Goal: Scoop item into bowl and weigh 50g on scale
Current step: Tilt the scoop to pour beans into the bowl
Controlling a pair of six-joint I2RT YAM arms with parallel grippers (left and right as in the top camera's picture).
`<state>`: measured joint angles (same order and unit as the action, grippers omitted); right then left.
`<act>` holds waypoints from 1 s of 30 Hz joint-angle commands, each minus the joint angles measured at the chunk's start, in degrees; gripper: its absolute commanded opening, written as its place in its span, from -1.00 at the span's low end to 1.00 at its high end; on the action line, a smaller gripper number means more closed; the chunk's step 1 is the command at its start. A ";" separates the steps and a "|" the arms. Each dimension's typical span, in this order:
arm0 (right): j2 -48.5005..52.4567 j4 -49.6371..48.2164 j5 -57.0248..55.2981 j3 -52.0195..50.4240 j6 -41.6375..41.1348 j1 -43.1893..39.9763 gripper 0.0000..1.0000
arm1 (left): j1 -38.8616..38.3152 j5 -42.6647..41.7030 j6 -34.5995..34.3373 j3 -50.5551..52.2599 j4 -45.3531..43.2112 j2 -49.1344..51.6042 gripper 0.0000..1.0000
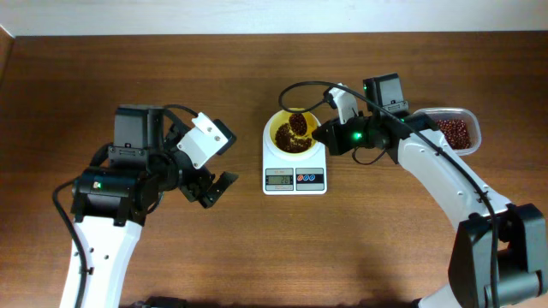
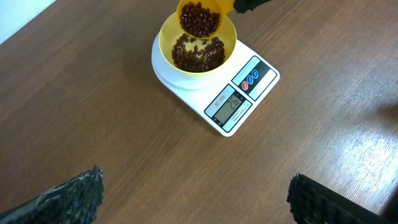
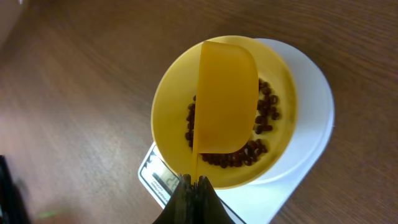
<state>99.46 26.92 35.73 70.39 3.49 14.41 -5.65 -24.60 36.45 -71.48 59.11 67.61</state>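
The white scale stands mid-table with the pale yellow bowl on it. Red-brown beans lie in the bowl. My right gripper is shut on the handle of a yellow scoop, held over the bowl with beans in it. In the right wrist view the scoop is tilted over the bowl, gripper pinching its handle. The left wrist view shows the scale, bowl, scoop and bowl beans. My left gripper is open and empty, left of the scale; it also shows in the left wrist view.
A clear plastic tub with more beans stands at the right, behind my right arm. The scale display shows digits I cannot read surely. Bare wooden table lies around.
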 commanded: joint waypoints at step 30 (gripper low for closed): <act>-4.59 4.15 -12.04 3.89 3.85 3.63 -0.92 | 0.17 0.02 0.90 -1.01 -0.04 -0.02 0.98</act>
<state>96.38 30.89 24.40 73.08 6.50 17.63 -5.65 -24.60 36.45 -71.48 59.11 67.61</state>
